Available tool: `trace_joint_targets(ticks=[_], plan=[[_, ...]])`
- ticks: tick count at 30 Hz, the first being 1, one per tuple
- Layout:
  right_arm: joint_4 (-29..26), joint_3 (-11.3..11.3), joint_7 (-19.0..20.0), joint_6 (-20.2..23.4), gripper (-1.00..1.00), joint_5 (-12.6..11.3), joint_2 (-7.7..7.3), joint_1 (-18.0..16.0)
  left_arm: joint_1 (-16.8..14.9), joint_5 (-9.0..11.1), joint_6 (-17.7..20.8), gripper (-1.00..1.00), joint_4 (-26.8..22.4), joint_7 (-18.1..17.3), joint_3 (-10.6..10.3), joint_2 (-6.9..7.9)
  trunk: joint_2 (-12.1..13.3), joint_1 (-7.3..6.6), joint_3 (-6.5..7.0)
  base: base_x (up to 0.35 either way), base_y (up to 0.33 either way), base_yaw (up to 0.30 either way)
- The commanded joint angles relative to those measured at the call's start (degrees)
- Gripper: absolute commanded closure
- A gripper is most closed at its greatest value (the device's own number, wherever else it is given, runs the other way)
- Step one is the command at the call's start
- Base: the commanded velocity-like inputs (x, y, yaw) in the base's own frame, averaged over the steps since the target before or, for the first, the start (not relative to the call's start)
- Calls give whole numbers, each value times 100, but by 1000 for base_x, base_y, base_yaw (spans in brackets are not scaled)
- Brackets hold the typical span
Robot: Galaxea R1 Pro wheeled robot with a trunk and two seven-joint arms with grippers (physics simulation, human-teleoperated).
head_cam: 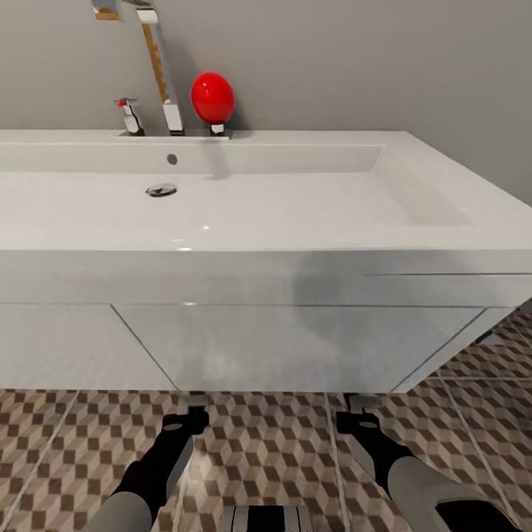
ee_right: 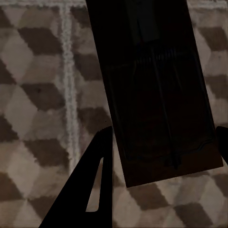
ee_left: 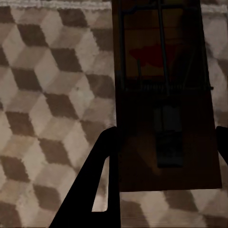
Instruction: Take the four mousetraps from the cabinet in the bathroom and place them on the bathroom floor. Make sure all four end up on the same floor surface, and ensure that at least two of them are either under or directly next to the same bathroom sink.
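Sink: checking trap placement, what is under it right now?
Under the sink both grippers reach in, each gripping a mousetrap over the bathroom floor. The vanity hides their fingertips in the head view.

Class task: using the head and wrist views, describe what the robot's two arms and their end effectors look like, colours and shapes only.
Both arms have pale grey forearm shells ending in black wrists. The left end effector and right end effector have small grey tips; in the wrist views their fingers are black, wedge-shaped, with triangular cut-outs.
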Motion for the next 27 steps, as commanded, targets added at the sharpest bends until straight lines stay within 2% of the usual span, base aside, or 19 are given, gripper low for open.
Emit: trace_joint_targets(ticks=[1,16,27], plan=[[-7,39,-11,15,100,-51,-1,-1,1,-35,84,100,-26,8,19,-3,-3,1,-27,0,0,0],[-7,26,18,16,100,-35,-9,-1,-40,-5,218,100,113,3,26,-13,-23,40,-359,0,0,0],[-66,22,17,37,100,-26,-7,-24,-277,-25,217,100,90,-1,32,-43,-38,68,-603,0,0,0]])
